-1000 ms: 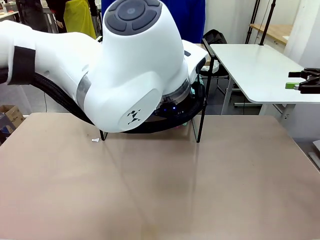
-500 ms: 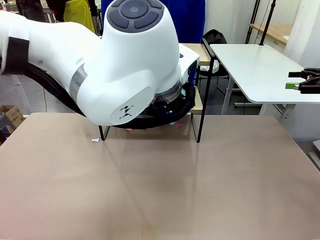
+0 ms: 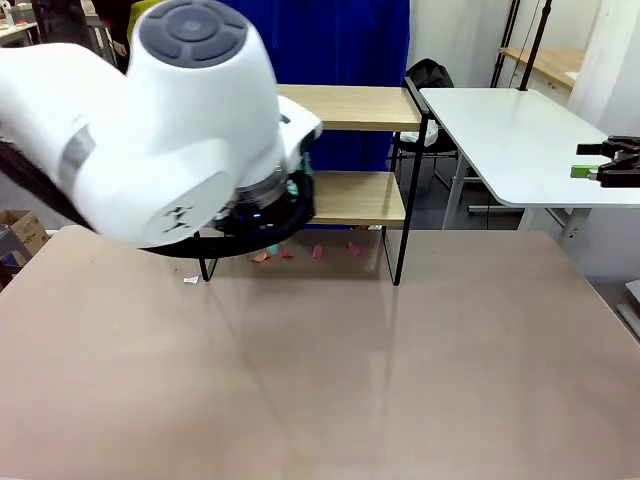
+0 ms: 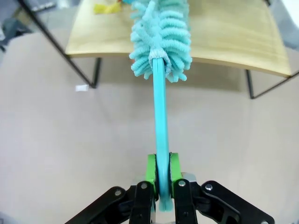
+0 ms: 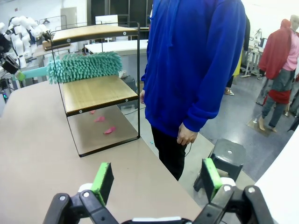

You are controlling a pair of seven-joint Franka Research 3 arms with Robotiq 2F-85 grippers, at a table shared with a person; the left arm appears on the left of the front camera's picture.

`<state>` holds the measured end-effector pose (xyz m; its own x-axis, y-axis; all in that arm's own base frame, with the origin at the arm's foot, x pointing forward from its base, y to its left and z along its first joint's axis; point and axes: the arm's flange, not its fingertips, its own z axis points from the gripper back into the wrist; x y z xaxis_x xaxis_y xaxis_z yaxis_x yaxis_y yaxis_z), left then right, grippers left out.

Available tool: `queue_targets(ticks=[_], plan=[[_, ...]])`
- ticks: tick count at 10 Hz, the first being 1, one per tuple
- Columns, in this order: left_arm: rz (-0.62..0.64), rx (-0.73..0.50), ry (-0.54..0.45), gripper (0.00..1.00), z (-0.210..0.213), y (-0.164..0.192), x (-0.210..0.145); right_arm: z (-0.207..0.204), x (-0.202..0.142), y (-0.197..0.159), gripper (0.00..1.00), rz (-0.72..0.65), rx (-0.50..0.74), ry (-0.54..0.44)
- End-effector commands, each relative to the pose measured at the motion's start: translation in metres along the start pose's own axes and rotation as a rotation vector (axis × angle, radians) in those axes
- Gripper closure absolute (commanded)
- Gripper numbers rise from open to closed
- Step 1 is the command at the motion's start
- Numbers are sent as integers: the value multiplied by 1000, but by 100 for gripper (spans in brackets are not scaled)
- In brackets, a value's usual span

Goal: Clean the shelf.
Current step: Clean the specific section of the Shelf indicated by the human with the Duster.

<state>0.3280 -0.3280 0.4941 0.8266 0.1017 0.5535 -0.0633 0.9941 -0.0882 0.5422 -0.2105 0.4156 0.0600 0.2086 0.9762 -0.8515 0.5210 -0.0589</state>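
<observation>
The shelf (image 3: 356,196) stands at the table's far edge, two light wooden boards in a thin black frame; the right wrist view shows the shelf (image 5: 95,92) side-on. My left gripper (image 4: 159,169) is shut on the flat handle of a teal fluffy duster (image 4: 161,35), whose head lies over the lower board (image 4: 233,35). From the side, the duster (image 5: 84,66) rests on that board's far end. Pink scraps (image 3: 319,252) lie on the table under the shelf. My right gripper (image 5: 157,179) stands open and holds nothing, off to the right of the table (image 3: 606,165).
A person in a blue hoodie (image 5: 196,60) stands just behind the shelf, hand hanging down. A white scrap (image 3: 191,280) lies by the shelf's left foot. Yellow bits (image 4: 105,7) sit on the lower board. A white table (image 3: 510,130) is at the right, a black stool (image 5: 227,152) beyond it.
My left arm has swung to the left, drawing the duster along the lower board and uncovering the shelf. Pink scraps now show on the table beneath it. The right gripper has not moved.
</observation>
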Motion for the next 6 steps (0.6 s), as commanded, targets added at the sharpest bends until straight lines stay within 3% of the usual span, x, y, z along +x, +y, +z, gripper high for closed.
queue_targets(ticks=[1, 3, 6], plan=[[-10, 103, -16, 100, 15, 44, 0, 0, 2, 1, 0, 3, -2, -3], [-34, 267, -56, 100, 22, 74, 6, 0, 2, 1, 0, 3, -2, -3], [-40, 306, -117, 100, 43, 70, 2, 0, 2, 1, 0, 3, -2, -3]])
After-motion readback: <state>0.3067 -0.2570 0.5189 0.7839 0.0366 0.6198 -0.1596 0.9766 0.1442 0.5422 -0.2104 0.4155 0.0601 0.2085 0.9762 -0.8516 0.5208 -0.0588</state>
